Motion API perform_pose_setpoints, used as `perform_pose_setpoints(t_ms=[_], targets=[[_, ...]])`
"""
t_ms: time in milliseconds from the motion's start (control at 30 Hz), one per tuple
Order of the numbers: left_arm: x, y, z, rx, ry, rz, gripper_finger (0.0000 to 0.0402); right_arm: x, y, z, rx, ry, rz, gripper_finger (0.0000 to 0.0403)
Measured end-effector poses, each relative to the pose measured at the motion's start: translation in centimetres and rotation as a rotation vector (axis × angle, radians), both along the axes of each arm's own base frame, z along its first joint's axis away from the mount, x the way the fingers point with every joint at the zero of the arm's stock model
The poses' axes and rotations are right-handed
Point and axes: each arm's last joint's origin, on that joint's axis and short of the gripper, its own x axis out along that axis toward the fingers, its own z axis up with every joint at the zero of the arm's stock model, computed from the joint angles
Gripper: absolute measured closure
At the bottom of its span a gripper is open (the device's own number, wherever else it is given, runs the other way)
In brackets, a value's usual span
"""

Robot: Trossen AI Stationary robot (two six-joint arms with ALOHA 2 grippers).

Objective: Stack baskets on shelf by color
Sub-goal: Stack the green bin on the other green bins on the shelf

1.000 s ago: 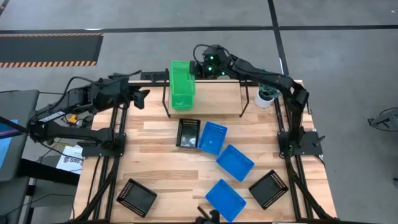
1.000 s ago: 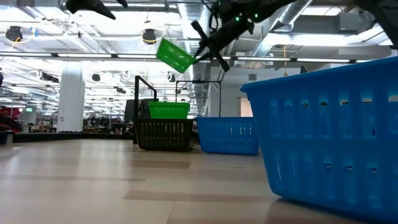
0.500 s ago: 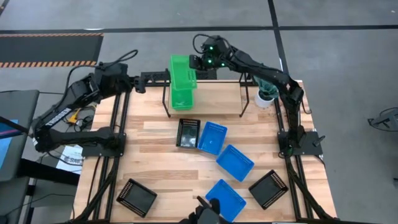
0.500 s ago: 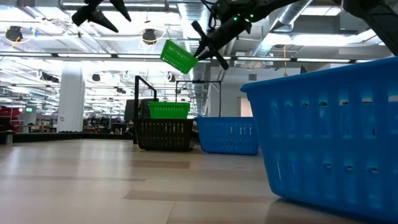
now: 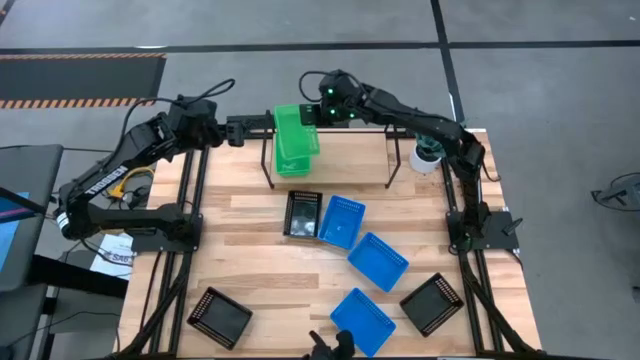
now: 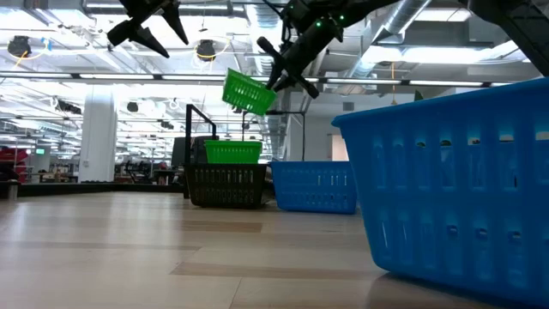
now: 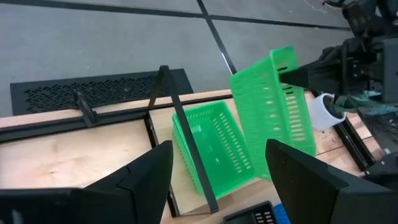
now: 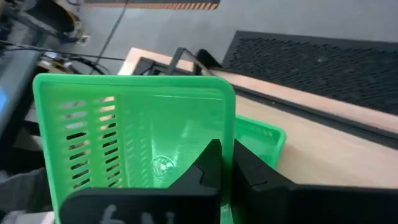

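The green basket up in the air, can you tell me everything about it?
The green basket is bright plastic, a shallow rectangle with slotted walls and a plain rim. It hangs tilted above the shelf at the table's far edge, touching nothing but the right gripper, whose fingers are shut on one wall. Below it more green rests on the shelf; how many baskets are stacked there is unclear. The left gripper waits open nearby.

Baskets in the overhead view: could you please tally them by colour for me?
Green baskets: 2 told apart, one held by the right tool, one on the shelf; any more nested there cannot be told
Blue baskets: 3
Black baskets: 3
Total: 8
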Motion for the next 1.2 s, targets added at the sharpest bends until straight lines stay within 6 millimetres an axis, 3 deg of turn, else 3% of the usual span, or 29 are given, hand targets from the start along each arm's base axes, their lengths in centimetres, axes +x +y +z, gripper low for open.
perform_pose_setpoints(t_ms=[467,933,1200], targets=[[0.0,0.0,0.0,-0.004,-0.009,0.033,0.0157,0.5,1.0,-0.1,-0.047,0.029,-0.017,0.0362],[-0.1,0.1,0.0,-0.002,-0.009,0.047,0.0157,0.8,0.7,0.2,-0.124,-0.003,0.007,0.0361],[-0.1,0.1,0.0,0.000,-0.006,0.044,0.0157,1.1,0.5,-1.2,-0.115,-0.025,-0.008,0.0361]])
